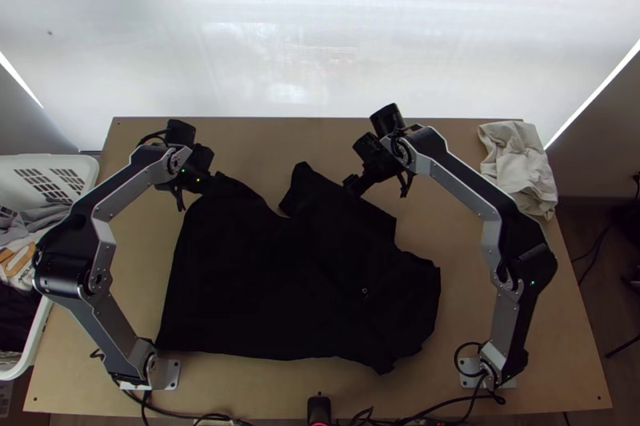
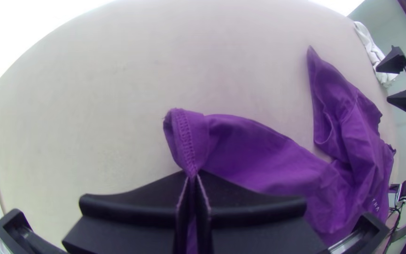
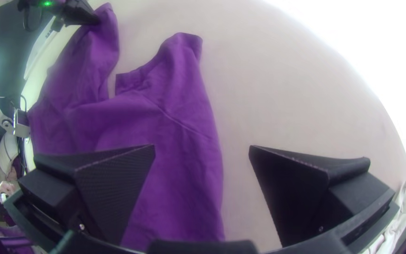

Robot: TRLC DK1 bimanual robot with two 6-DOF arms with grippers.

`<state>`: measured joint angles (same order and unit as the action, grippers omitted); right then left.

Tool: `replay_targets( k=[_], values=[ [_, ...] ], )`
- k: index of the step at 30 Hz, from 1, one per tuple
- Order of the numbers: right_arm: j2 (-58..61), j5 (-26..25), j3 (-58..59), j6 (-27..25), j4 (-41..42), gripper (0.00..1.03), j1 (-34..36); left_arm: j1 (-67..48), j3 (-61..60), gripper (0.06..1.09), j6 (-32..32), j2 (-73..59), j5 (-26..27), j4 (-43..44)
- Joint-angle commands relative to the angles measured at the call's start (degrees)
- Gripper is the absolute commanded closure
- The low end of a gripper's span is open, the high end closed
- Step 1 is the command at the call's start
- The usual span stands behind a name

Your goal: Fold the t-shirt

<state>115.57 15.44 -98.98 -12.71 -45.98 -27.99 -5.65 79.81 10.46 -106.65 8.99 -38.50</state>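
T-shirt (image 1: 256, 282) mid-table, grippers at its far side.
Left gripper (image 1: 213, 177) on shirt's far-left corner, bottom hem between its fingers; right gripper (image 1: 350, 183) at far edge, right of the left one. Cloth bundle (image 1: 520, 166) on table's (image 1: 464, 266) far-right corner, behind and right of shirt. Basket (image 1: 48, 161) beside table's left edge, clothes (image 1: 40, 216) in it.

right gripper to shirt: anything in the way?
Nothing visible. The right gripper is open at the shirt's edge, one finger over fabric, the other over bare table. The left gripper is shut on a hemmed end, well apart; the pale cloth lies off at the table's far right corner.
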Motion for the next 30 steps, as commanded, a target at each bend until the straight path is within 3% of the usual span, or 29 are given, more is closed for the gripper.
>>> replay_targets(
  k=[1, 7, 9, 21, 25, 30],
  values=[
    [4.5, 0.1, -3.9, 1.2, 0.1, 0.10, -2.1, 0.6, 0.1, 1.05, -1.4, 5.5, 0.1, 0.3],
    [8.8, 0.1, -5.3, 1.5, 0.1, 0.11, -4.5, 2.6, 0.1, 1.05, -2.1, 9.9, 0.1, 0.0],
    [9.7, 0.0, -4.9, 1.5, 0.1, 0.16, -4.4, 3.3, 0.1, 1.05, -2.2, 10.9, 0.2, -0.2],
    [7.7, -0.4, 0.0, 0.3, 1.5, 0.16, 3.3, 7.0, 0.3, 1.05, -2.0, 13.8, 1.5, -1.0],
    [6.5, -0.4, 2.3, 0.0, 1.5, 0.24, 4.2, 7.1, 0.3, 1.05, -2.0, 13.9, 1.6, -1.2],
    [4.0, -0.4, 6.9, 0.3, 3.0, 0.24, 4.1, 7.1, 0.3, 1.05, -2.0, 13.9, 1.6, -1.2]
  ],
)
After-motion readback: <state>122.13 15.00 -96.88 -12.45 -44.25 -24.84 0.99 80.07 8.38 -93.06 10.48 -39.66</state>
